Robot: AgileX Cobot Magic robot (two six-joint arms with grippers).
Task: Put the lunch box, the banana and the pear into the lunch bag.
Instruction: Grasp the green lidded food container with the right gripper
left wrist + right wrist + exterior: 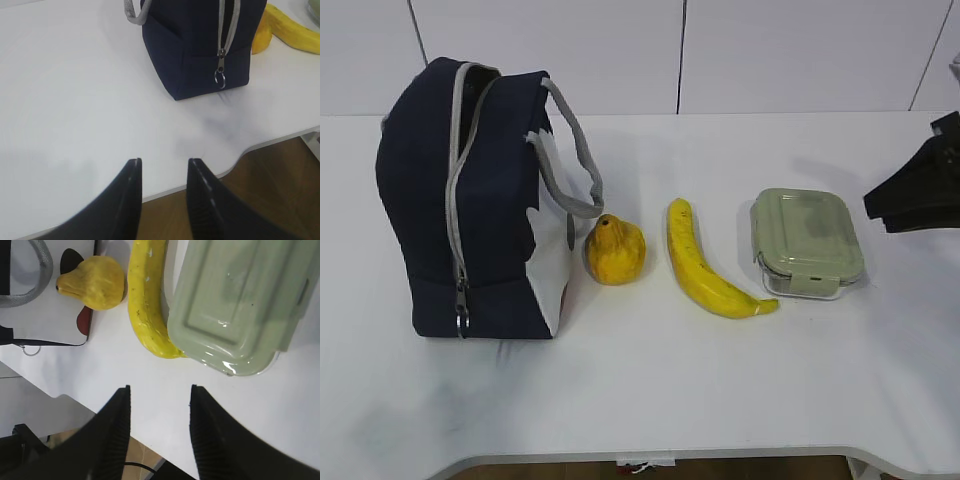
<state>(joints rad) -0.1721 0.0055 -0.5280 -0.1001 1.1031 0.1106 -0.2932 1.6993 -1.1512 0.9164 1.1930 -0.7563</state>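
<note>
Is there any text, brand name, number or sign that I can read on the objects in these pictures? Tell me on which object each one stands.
None can be read in any view.
lunch bag: plain navy fabric; the white side panel shows a dark and a red mark, too hidden to read as a sign.
lunch box: green lid, no legible lettering.
banana and pear: no sticker visible.

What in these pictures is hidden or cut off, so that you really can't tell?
- Inside of the lunch bag: all views show only a dark slit along its zipper.
- Contents of the lunch box: its green lid covers it in the exterior and right wrist views.
- Left gripper: absent from the exterior view.
- Right gripper: the exterior view's right edge cuts it off, showing only a dark shape.
</note>
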